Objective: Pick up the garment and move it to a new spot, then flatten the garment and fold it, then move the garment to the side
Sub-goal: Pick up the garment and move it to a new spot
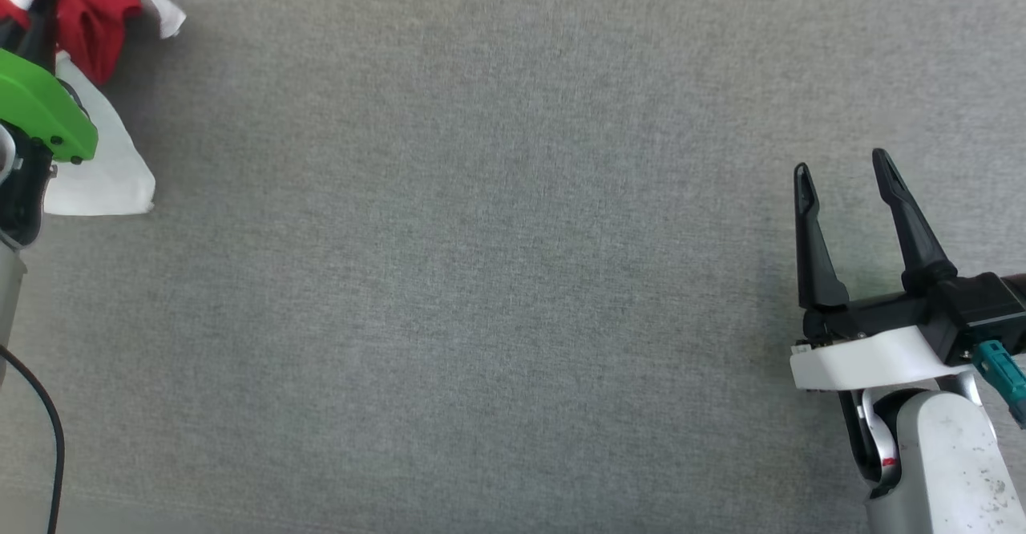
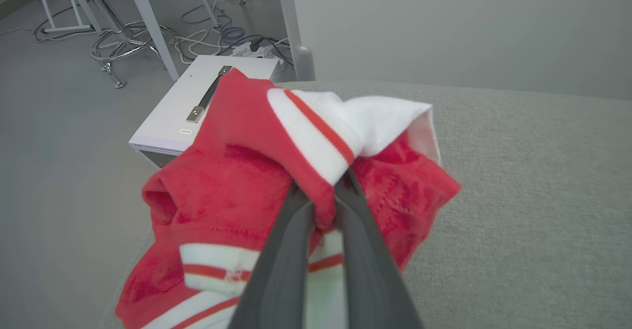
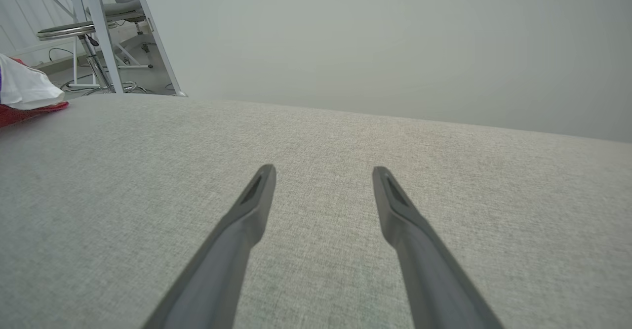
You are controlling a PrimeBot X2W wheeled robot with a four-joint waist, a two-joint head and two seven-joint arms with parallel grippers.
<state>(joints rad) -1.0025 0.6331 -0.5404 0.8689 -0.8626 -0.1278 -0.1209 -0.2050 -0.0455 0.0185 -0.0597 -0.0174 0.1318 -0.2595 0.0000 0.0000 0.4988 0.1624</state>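
The garment (image 2: 232, 190), red with white sleeves and red-white striped trim, is bunched up at the table's far left corner. My left gripper (image 2: 323, 195) is shut on a fold of its red cloth just under a striped cuff. In the head view the garment (image 1: 96, 13) shows at the top left, its white part trailing down onto the table, with the left arm's green wrist cover over it. Its lettering is hidden in the folds. My right gripper (image 1: 842, 169) stands open above the table at the right, nothing between its fingers; the right wrist view shows it open (image 3: 323, 173) and the garment (image 3: 24, 92) far left.
The grey cloth-covered table (image 1: 497, 277) spreads across the middle. Past its left edge stands a white box with a handle (image 2: 197, 106) on the floor, with stools, table legs and cables behind it. A black cable (image 1: 48, 430) hangs at the lower left.
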